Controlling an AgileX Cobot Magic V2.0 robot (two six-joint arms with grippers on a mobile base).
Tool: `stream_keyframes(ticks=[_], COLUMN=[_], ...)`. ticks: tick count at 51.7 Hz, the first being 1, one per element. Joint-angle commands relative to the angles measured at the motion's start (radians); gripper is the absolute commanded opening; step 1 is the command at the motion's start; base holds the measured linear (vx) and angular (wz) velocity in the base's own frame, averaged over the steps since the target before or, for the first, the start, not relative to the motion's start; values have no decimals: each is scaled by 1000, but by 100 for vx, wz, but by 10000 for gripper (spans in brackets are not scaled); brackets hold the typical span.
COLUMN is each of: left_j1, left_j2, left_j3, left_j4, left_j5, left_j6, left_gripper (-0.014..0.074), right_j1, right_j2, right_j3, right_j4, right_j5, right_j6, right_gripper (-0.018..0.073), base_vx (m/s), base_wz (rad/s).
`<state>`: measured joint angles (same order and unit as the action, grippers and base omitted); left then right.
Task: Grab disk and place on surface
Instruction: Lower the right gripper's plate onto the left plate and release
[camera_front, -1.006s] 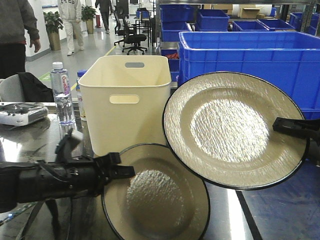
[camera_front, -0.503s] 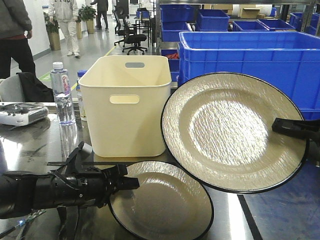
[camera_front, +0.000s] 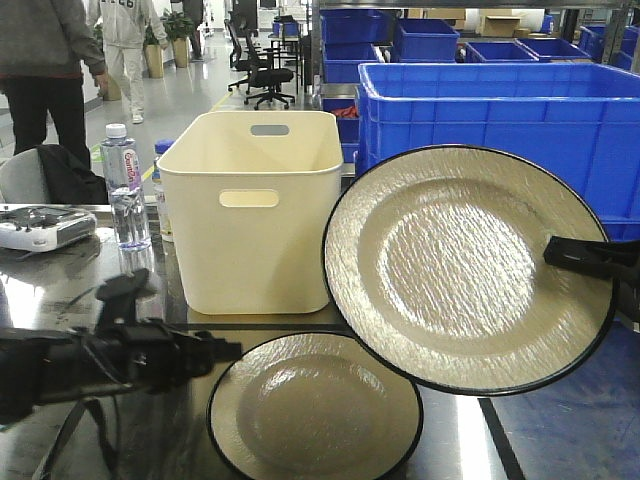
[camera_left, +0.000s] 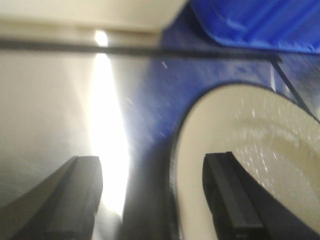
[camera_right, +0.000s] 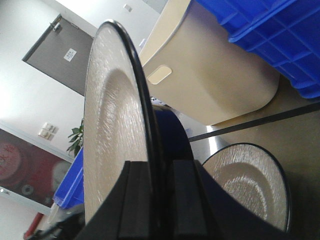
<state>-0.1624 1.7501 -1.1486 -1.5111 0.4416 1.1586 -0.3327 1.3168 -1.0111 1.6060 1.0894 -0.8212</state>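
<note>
Two cream disks with black rims are in view. One disk (camera_front: 315, 410) lies flat on the dark glossy surface (camera_front: 60, 290) in front of the bin, and it also shows in the wrist views (camera_left: 265, 140) (camera_right: 250, 180). My left gripper (camera_front: 220, 350) (camera_left: 152, 161) is open just left of that disk, its right finger over the rim without touching. The larger disk (camera_front: 450, 260) (camera_right: 107, 115) stands upright in the air. My right gripper (camera_front: 552, 250) (camera_right: 157, 172) is shut on its right rim.
A cream bin (camera_front: 255, 215) stands behind the flat disk, with blue crates (camera_front: 500, 110) at the back right. A water bottle (camera_front: 123, 185) and a white device (camera_front: 40, 228) sit at the left. Black tape (camera_front: 500, 440) crosses the tabletop. People stand far back left.
The left gripper lowered its disk from tilted to flat on the tabletop, let go and drew back to the left. The right gripper and its upright disk stayed put.
</note>
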Motion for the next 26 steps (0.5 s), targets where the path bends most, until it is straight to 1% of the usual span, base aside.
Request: stream_keyframes(ticks=[1, 5, 8, 11, 14, 16, 19, 20, 22, 23, 26], left_j1=[44, 82, 115, 146, 174, 193, 217, 221, 227, 230, 234], left_j2=[-118, -181, -239, -311, -367, -415, -479, -492, -529, -540, -580], left_j3=[-33, -33, -33, -33, -33, -33, -33, -33, -33, -33, -32], left_j4=[18, 61, 106, 164, 209, 252, 324, 342, 400, 421, 496], left_j5=[51, 82, 104, 123, 144, 161, 188, 199, 222, 235, 267], left_j6=[6, 6, 4, -13, -49, -83, -138, -146, -169, -181, -218], left_gripper=[539, 521, 490, 428, 340, 273, 136, 104, 13, -12, -10], right_j1=[-1, -1, -1, -1, 8, 29, 71, 91, 134, 156, 208], right_j2=[-32, -29, -21, -6, 11, 23, 47, 57, 81, 94, 132], right_j3=[-36, -36, -36, -36, -36, -36, -36, -36, -36, -36, -36], right_j4=[123, 98, 95, 104, 111, 111, 109, 109, 103, 98, 87], right_j5=[39, 33, 25, 23, 17, -2, -44, -63, -99, -114, -145], right_j6=[-50, -83, -94, -92, -90, -90, -90, -90, -90, -90, -88], right_gripper=[-9, -9, -9, -9, -9, -9, -9, -9, -9, -9, -9], base_vx=[0, 0, 0, 0, 0, 0, 0, 0, 0, 0, 0], base_wz=[0, 0, 0, 0, 0, 0, 0, 0, 0, 0, 0])
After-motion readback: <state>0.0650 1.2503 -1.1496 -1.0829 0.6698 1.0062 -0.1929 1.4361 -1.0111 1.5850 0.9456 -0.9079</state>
